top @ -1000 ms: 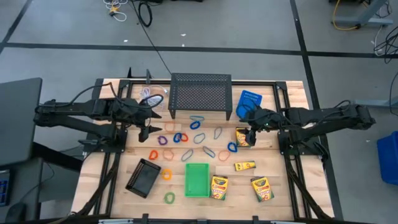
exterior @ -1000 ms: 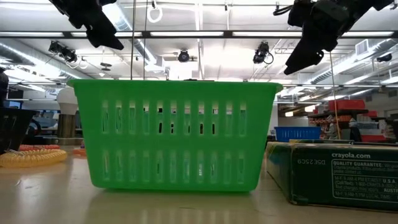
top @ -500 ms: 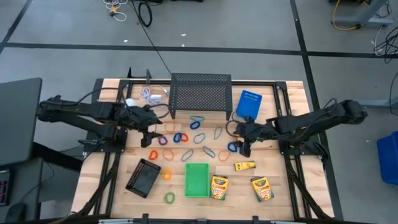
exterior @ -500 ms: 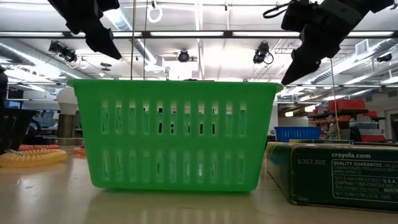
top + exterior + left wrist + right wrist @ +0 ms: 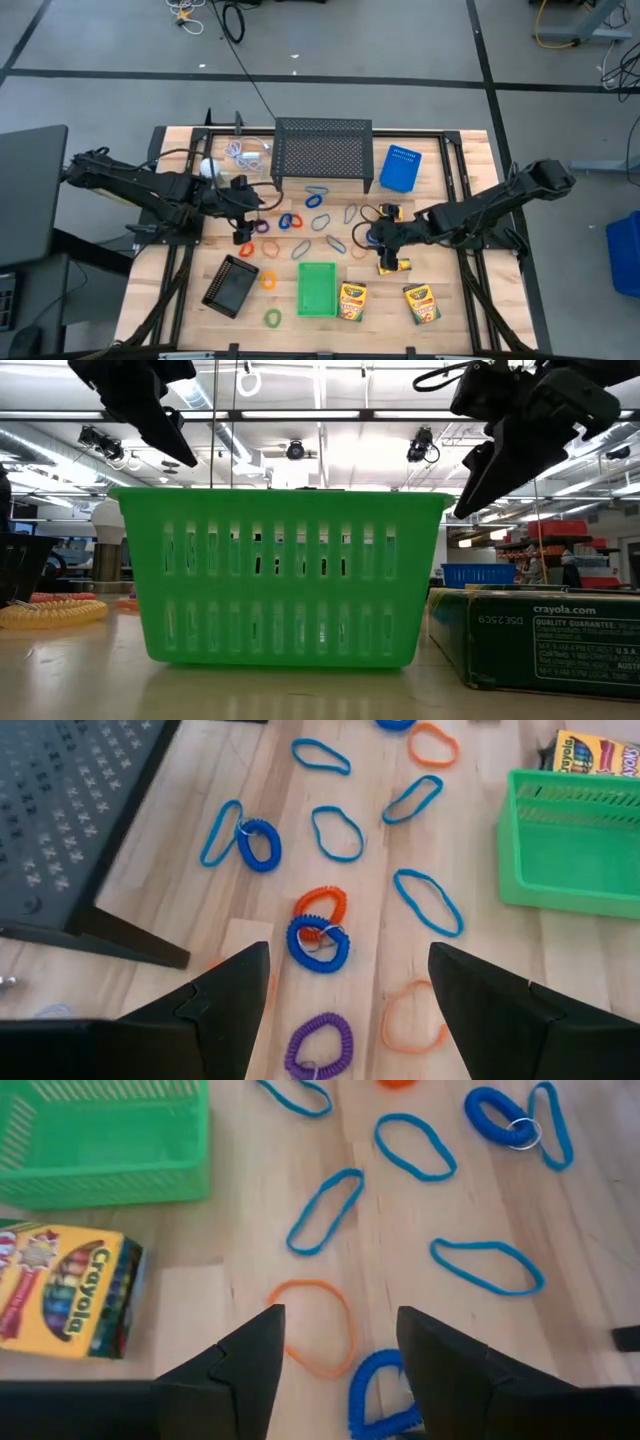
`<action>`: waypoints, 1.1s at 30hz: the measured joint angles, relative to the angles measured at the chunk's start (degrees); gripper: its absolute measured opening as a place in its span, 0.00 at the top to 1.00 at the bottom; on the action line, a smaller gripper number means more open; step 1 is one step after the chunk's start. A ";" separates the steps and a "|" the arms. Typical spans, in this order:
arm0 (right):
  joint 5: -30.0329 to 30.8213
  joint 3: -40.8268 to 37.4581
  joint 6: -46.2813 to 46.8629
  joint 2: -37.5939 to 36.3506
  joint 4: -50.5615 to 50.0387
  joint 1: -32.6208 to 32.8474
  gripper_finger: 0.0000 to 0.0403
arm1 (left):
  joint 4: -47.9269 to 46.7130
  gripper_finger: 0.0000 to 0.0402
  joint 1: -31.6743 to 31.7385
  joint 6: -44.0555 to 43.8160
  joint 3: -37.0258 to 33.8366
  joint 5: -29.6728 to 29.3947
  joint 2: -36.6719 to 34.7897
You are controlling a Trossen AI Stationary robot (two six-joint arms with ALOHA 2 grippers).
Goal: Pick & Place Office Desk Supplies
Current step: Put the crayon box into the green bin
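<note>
Hovering over the wooden table (image 5: 160,290), both arms sit above a scatter of loops.

Right gripper (image 5: 385,238), at about 4 o'clock from the table centre: jaws apart with nothing between them. In its wrist view an orange loop (image 5: 318,1325) lies on the wood in the gap ahead of the fingers (image 5: 245,1355), and a coiled blue loop (image 5: 385,1385) sits just beside the other finger. A yellow crayon box (image 5: 65,1290) lies next to the green basket (image 5: 110,1140) in that view.

Left gripper (image 5: 243,213), at about 9 o'clock from centre: jaws wide apart, holding nothing. Its wrist view shows a blue coiled loop (image 5: 318,942) touching an orange coiled loop (image 5: 322,905) ahead of the fingers (image 5: 225,990), with a purple coiled loop (image 5: 320,1045) nearer.

Further crayon boxes: two at about 5 o'clock near the front edge (image 5: 352,300) (image 5: 421,303), one just under the right gripper (image 5: 393,266).

Black mesh stand (image 5: 322,152) at 12 o'clock; blue bin (image 5: 400,168) at 1 o'clock; black tray (image 5: 230,285) at 7 o'clock.
</note>
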 joint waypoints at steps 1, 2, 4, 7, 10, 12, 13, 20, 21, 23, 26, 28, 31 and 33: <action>0.57 0.00 -0.13 0.12 -0.02 0.15 0.51 | 1.04 0.29 -0.19 -0.60 -1.25 0.01 -0.10; 0.89 0.00 -0.19 0.15 -0.17 0.15 0.52 | 2.19 0.29 -0.23 -1.11 -2.74 0.04 -0.16; 1.02 0.02 -0.38 0.25 -0.03 0.07 0.53 | 5.04 0.29 -0.19 -2.41 -5.91 0.30 -0.18; 1.04 0.02 -0.15 0.33 -0.93 -0.55 0.53 | 11.08 0.29 -0.15 -3.49 -9.90 1.95 -0.19; 1.19 0.07 1.42 0.33 -4.42 -1.61 0.53 | 14.99 0.29 -0.18 -3.71 -12.00 2.65 -0.19; 1.30 0.07 3.08 0.33 -6.67 -2.56 0.53 | 16.83 0.29 -0.17 -3.69 -12.68 2.65 -0.21; 1.36 0.07 3.88 0.33 -7.55 -2.95 0.52 | 17.29 0.29 -0.17 -3.64 -12.80 2.64 -0.21; 1.25 0.07 12.49 0.33 -9.68 -5.53 0.41 | 20.25 0.29 -0.17 -2.01 -12.76 4.18 -0.23; 1.23 0.07 13.97 0.33 -9.88 -5.94 0.40 | 20.66 0.29 -0.17 -1.72 -12.74 4.73 -0.23; 1.47 0.07 17.77 0.33 -10.00 -6.72 0.37 | 20.73 0.29 -0.17 -1.27 -12.74 5.13 -0.23; 2.06 0.07 23.92 0.33 -10.26 -7.65 0.34 | 20.76 0.29 -0.17 -1.08 -12.74 5.19 -0.23; 2.06 0.07 28.24 0.33 -11.47 -8.19 0.34 | 20.84 0.29 -0.17 -0.96 -12.74 5.19 -0.23; 2.05 0.07 34.49 0.33 -15.53 -8.79 0.34 | 20.94 0.29 -0.24 -0.96 -12.74 5.20 -0.23; 1.81 0.07 37.97 0.33 -18.62 -9.19 0.34 | 20.94 0.29 -0.64 -0.41 -12.74 5.80 -0.23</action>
